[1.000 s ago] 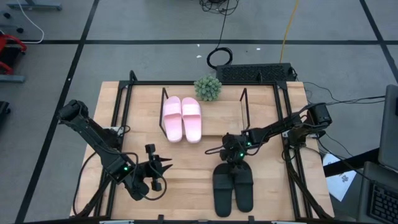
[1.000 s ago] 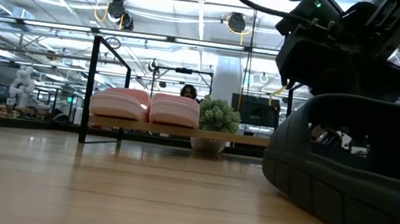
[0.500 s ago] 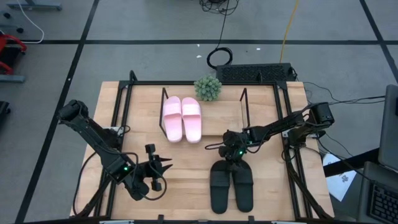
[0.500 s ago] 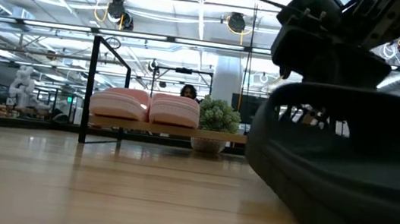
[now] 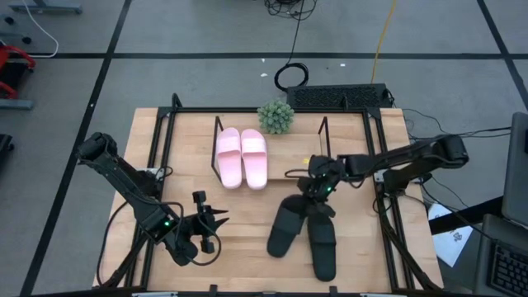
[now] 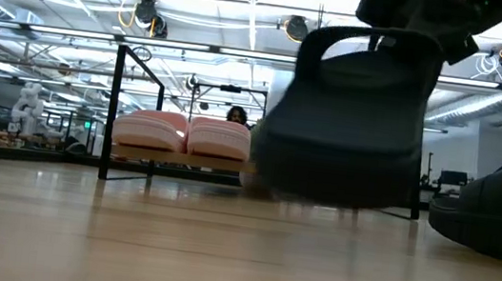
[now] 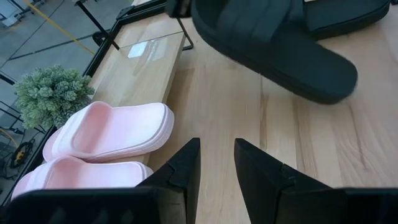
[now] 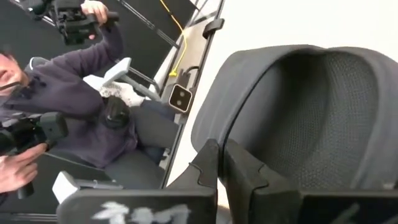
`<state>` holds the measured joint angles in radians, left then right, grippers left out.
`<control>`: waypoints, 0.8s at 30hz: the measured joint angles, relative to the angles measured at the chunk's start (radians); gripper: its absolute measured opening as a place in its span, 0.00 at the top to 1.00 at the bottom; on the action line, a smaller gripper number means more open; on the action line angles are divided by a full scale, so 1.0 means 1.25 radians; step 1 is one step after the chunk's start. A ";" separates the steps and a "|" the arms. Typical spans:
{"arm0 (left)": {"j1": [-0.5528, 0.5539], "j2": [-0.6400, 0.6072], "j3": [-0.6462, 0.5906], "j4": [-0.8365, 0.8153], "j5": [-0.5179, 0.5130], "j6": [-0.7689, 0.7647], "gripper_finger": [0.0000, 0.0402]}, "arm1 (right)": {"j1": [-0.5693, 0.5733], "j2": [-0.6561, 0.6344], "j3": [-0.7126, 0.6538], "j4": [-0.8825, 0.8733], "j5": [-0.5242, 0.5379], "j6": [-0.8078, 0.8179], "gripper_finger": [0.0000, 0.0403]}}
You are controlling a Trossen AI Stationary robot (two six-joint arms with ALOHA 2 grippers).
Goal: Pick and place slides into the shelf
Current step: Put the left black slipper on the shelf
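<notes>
The wooden counter (image 5: 206,198) carries the whole job, and the shelf (image 5: 293,153) stands at its far side, beyond both grippers. On the shelf board the pale pink pair (image 5: 242,157) already sits side by side at one end, just beside the small potted plant (image 5: 275,116); the rest of the board, the part nearest the right gripper, is bare wood. So by the look of it the task is about half done: two slides are placed and the two black ones are left.

The right gripper (image 5: 318,191) hangs just short of the shelf's front edge, clenched on the strap of one black slide (image 5: 285,227). In the low view that slide is off the counter, hanging tilted under the gripper with its sole facing the camera. In the right wrist view the fingers are pinched tight on the strap's edge. The second black slide (image 5: 323,247) lies flat on the counter just behind and below the gripper, its toe close to the lifted one; whether they touch I cannot tell.

The left gripper (image 5: 216,219) waits well above the counter, well to the side of the black pair, its jaws parted and holding nothing, with the pink pair ahead of it.
</notes>
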<state>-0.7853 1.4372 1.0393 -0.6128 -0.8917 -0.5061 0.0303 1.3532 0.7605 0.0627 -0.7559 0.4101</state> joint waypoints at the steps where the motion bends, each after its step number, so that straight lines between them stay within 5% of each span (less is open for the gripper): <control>1: 0.000 0.000 0.000 0.000 0.000 0.000 0.75 | -0.009 -0.012 0.000 -0.012 -0.004 -0.006 1.00; 14: 0.040 0.000 0.000 0.000 0.000 0.011 0.75 | -0.246 -0.084 0.025 -0.094 -0.233 -0.070 1.00; 20: 0.065 0.000 0.000 -0.002 0.001 0.011 0.75 | -0.350 -0.084 0.170 -0.262 -0.331 -0.187 1.00; 24: 0.069 0.000 0.000 -0.002 0.014 0.010 0.75 | -0.364 -0.086 0.293 -0.453 -0.302 -0.281 1.00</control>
<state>-0.6991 1.4372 1.0393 -0.6147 -0.8742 -0.4931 -0.4244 1.2461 1.1269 -0.5042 -1.1335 0.0583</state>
